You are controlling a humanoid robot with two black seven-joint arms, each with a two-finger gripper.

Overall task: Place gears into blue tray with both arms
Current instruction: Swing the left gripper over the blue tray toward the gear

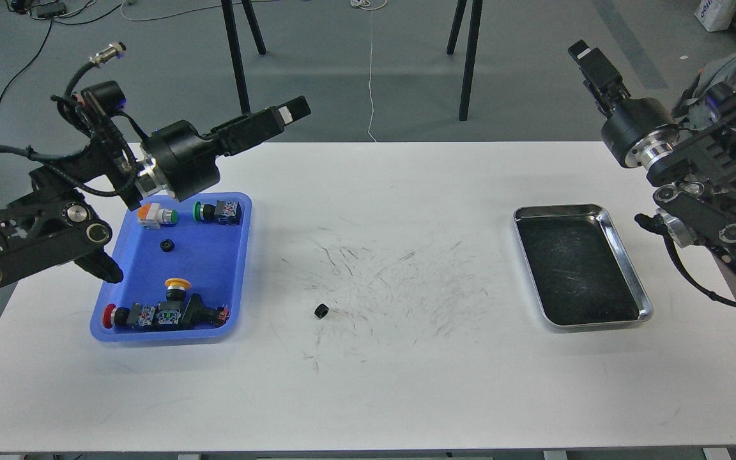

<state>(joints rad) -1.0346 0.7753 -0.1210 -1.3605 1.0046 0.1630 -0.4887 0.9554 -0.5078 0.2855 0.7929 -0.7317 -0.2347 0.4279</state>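
Note:
One tiny black gear lies inside the blue tray at the left of the table. A second gear lies on the bare white table, right of the tray. My left gripper hangs above the tray's far right corner, pointing right; its fingers are pressed together with nothing between them. My right gripper is raised high beyond the table's far right edge, fingers together and empty, far from both gears.
The blue tray also holds several push-button switches with red, yellow, green and orange caps. A shiny silver tray with a dark bottom sits at the right. Black stand legs rise behind the table's far edge.

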